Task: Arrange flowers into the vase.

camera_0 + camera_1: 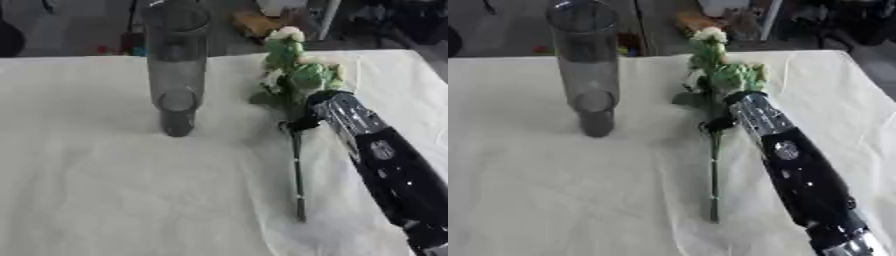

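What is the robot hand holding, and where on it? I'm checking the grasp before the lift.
The right robot hand is closed on the flower, gripping its stem just below the leaves, high on the stem. The left robot hand is out of view.

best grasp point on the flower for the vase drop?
Pinch the stem just below the leaves, coming from the right, where the right hand already sits. The flower lies on the table, its stem thin, straight and bare below, so a high grip probably leaves length to lower into the tall vase.

right hand (308,120) pinching flower stem (298,170), vase (178,65) left
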